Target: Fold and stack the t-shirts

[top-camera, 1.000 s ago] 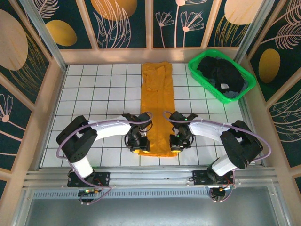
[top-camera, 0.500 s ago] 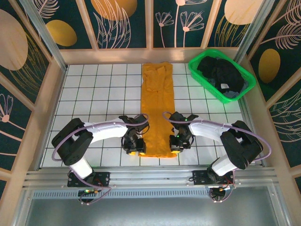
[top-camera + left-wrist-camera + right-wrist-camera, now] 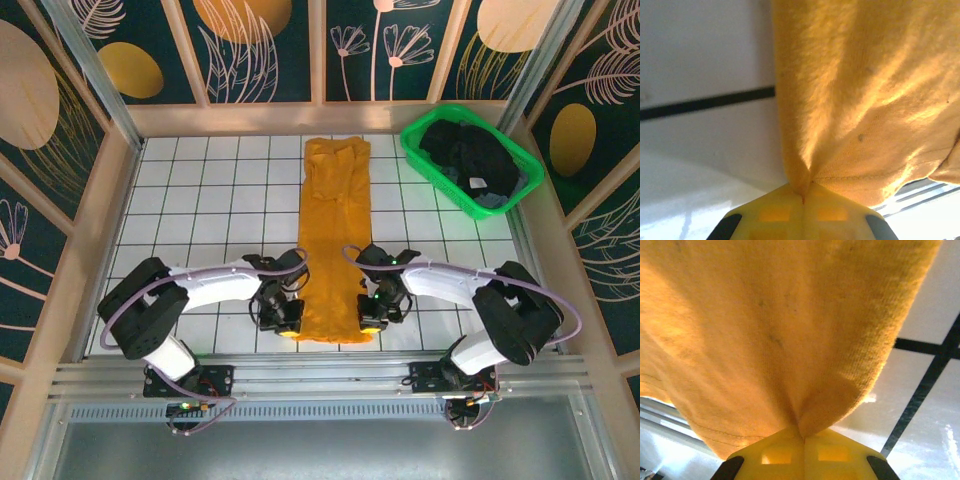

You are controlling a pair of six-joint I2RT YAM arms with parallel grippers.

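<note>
The left claw (image 3: 289, 329) and right claw (image 3: 370, 323) pinch near corners of the t-shirt (image 3: 335, 230).

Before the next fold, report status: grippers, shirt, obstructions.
Left gripper shut on t-shirt, near left corner. Right gripper shut on near right corner. Green basket far right, apart from it.

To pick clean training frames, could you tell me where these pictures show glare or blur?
Top external: sharp and evenly lit, t-shirt crisp. Left wrist: table washed out by glare, t-shirt slightly soft. Right wrist: t-shirt glows at left, table glares lower right.
</note>
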